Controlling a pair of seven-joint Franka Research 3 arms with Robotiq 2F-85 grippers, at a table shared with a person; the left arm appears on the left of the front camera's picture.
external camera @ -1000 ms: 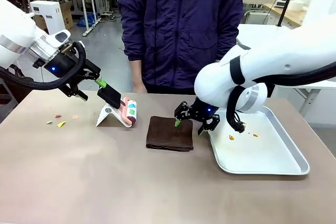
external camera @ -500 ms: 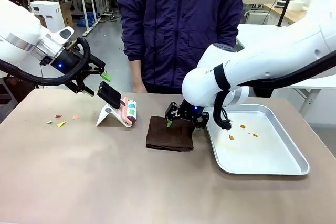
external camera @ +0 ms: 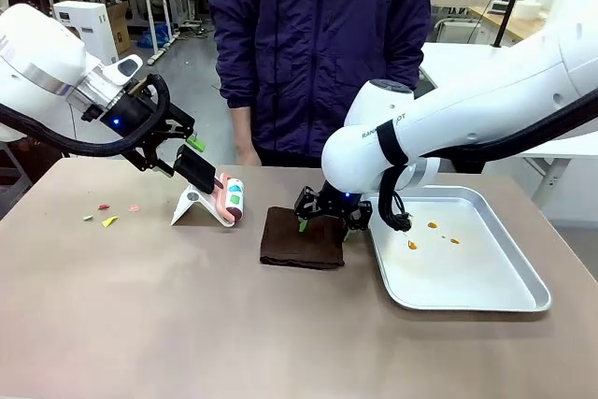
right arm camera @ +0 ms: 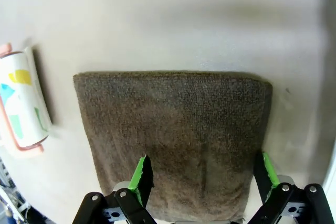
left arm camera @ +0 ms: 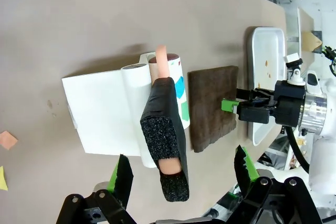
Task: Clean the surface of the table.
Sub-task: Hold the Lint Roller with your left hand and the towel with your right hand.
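Tan table (external camera: pixel 187 324) bears a brown cloth (external camera: pixel 301 240) directly beneath the right gripper (external camera: pixel 324 226), jaws spread; the left gripper (external camera: pixel 182 156), likewise spread, hangs farther off.

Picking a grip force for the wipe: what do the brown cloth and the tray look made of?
Cloth: soft terry-like fabric, probably; fuzzy pile, folded flat. Tray: metal, likely steel or aluminium; silvery matte sheen, raised rim.

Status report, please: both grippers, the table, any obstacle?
Left gripper open by the roller handle. Right gripper open over the brown cloth. Table: scraps at left end. Nothing in the way.
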